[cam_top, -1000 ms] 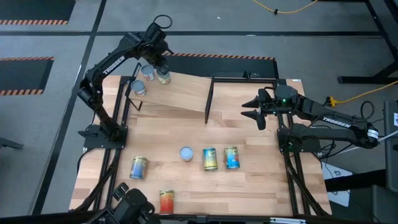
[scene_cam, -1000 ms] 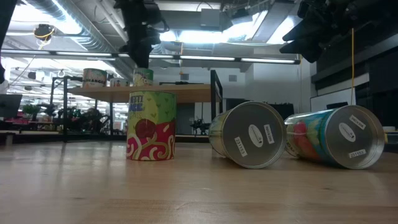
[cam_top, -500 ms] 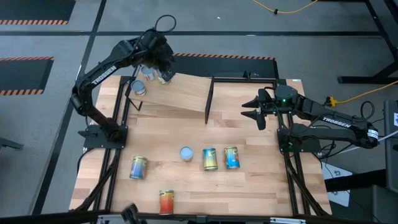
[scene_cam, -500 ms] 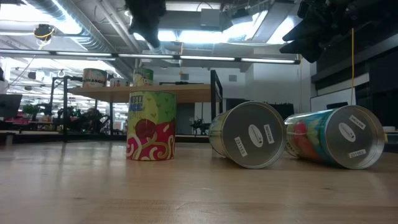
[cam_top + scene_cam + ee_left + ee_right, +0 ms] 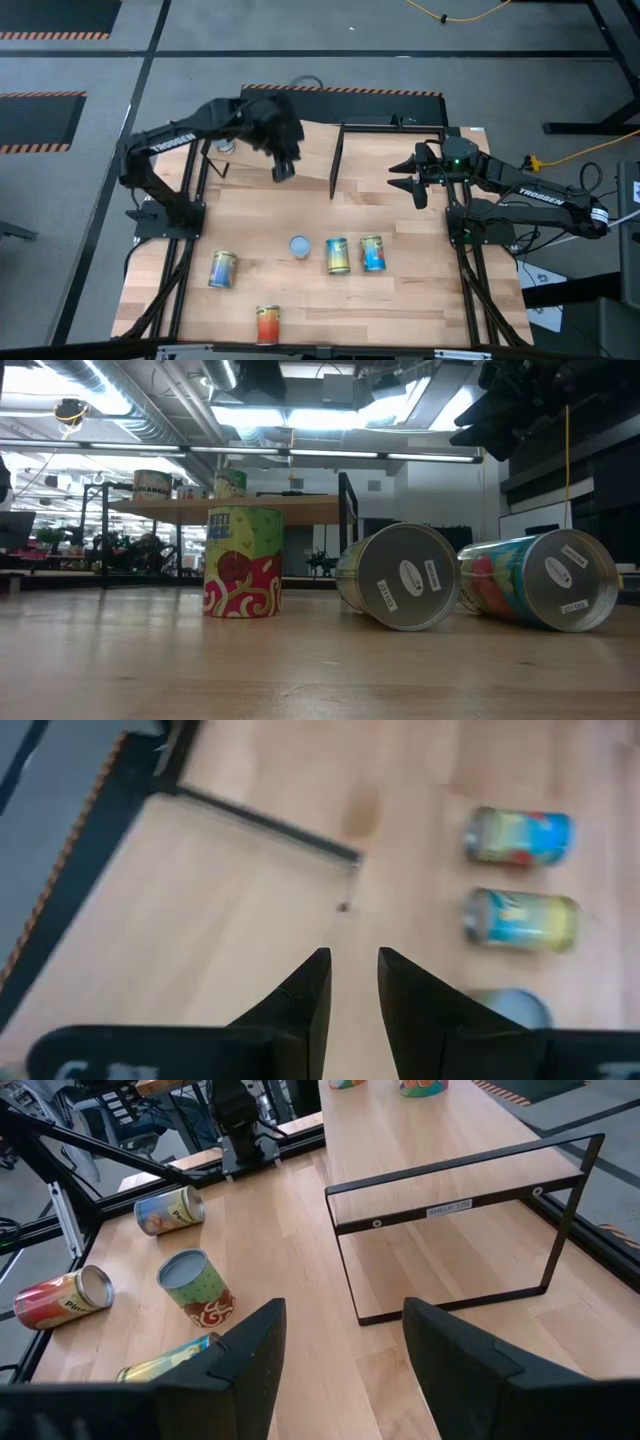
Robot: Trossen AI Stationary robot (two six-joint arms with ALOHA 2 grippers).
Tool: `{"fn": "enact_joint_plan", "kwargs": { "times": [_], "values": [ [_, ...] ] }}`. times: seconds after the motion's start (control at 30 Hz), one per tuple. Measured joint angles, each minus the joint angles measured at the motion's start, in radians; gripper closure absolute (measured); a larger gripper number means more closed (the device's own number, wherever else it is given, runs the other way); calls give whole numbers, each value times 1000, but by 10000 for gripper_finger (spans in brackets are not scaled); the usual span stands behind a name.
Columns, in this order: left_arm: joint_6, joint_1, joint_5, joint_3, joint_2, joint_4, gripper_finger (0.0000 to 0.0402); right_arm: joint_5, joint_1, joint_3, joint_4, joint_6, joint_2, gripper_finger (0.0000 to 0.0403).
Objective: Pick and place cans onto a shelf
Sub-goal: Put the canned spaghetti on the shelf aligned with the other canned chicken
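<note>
Wooden table [image 5: 400, 290] with tilted shelf [image 5: 310, 150], five cans [image 5: 337, 255] below (ceiling pipes beyond). Left gripper [image 5: 283, 171] slightly parted, empty, hiding the shelved cans; right gripper [image 5: 402, 176] parted, empty.

Pale matt plywood shelf [image 5: 305, 150] in black metal frame; cans [image 5: 398, 576] have dull metal ends
</note>
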Motion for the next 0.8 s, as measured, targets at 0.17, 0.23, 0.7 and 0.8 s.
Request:
{"fn": "enact_joint_plan", "kwargs": {
  "times": [0.17, 0.23, 0.7, 0.8],
  "values": [
    [0, -128, -1, -1, 21, 2, 322, 0, 0, 0, -3, 0, 0, 196],
    [-1, -179, -1, 2, 34, 14, 322, 0, 0, 0, -4, 0, 0, 196],
    [7, -371, -10, 0, 237, 1, 322, 0, 0, 0, -11, 0, 0, 196],
    [17, -381, -14, 0, 285, -12, 322, 0, 0, 0, -11, 0, 0, 196]
  ]
}}
